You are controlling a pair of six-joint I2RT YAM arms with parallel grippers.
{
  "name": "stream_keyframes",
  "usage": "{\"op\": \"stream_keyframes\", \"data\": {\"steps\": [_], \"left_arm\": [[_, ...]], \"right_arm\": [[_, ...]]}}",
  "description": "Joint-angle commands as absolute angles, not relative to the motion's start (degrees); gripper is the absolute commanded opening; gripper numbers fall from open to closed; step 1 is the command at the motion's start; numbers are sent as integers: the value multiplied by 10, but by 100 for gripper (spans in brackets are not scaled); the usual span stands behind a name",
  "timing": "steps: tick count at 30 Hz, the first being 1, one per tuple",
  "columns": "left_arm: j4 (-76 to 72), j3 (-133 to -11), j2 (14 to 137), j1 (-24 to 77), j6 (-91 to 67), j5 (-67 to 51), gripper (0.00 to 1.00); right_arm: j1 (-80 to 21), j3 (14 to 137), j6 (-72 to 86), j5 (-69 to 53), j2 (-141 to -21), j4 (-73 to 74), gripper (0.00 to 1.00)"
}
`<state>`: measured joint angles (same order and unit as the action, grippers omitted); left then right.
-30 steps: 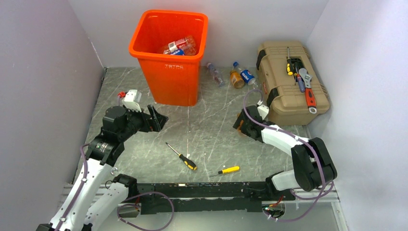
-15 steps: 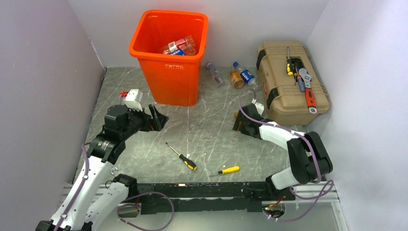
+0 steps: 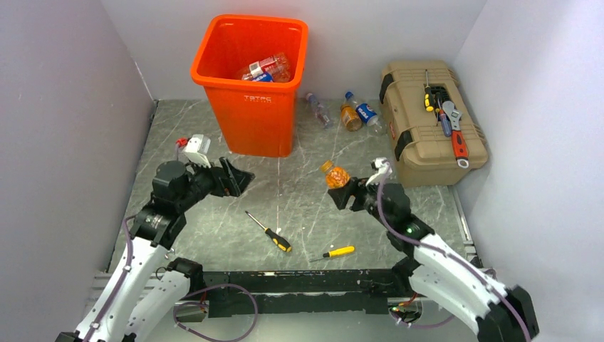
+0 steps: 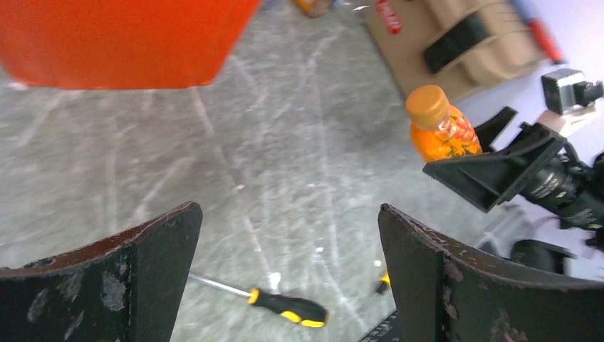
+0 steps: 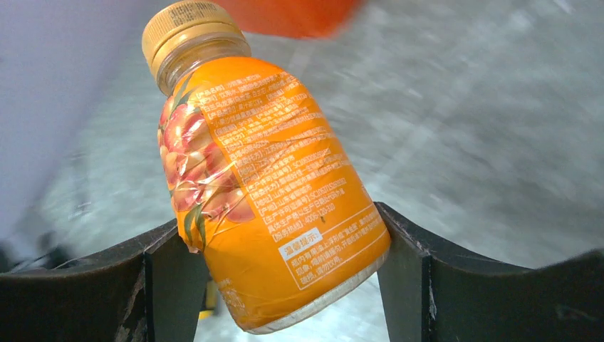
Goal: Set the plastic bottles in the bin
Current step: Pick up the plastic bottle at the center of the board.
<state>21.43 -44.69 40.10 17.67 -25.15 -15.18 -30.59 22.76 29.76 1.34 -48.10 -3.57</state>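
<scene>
My right gripper (image 3: 340, 191) is shut on an orange bottle (image 3: 335, 174) with an orange cap, held tilted above the table's middle; the right wrist view shows the bottle (image 5: 267, 189) wedged between both fingers. The left wrist view shows the same bottle (image 4: 440, 134). The orange bin (image 3: 251, 84) stands at the back left with bottles (image 3: 267, 69) inside. Three more bottles lie between the bin and the toolbox: a clear one (image 3: 318, 110), an orange one (image 3: 349, 117) and a blue-labelled one (image 3: 366, 111). My left gripper (image 3: 239, 178) hangs open and empty in front of the bin (image 4: 121, 39).
A tan toolbox (image 3: 431, 122) with a wrench and screwdrivers on its lid sits at the back right. Two yellow-handled screwdrivers (image 3: 269, 232) (image 3: 335, 252) lie on the marble table (image 3: 299, 196) near the front. White walls close in on the left, right and back.
My right arm has lifted and swung left from beside the toolbox, carrying the orange bottle up into view. The left gripper has barely moved.
</scene>
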Motion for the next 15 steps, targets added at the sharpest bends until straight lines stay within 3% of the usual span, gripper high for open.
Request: {"op": "stream_keyframes", "data": {"steps": [1,6,15], "left_arm": [[29,-391,384,182,-396,-279,99],[-321,-291,429,216,-584,-330,99],[-412,-348,542,420,-431,-211,100]], "right_arm": [[-341,179,273,-124,-355,-202,33],[-365,141,309,-164,-310,-290,32],[-406,90,398,-107,-359,-474,31]]}}
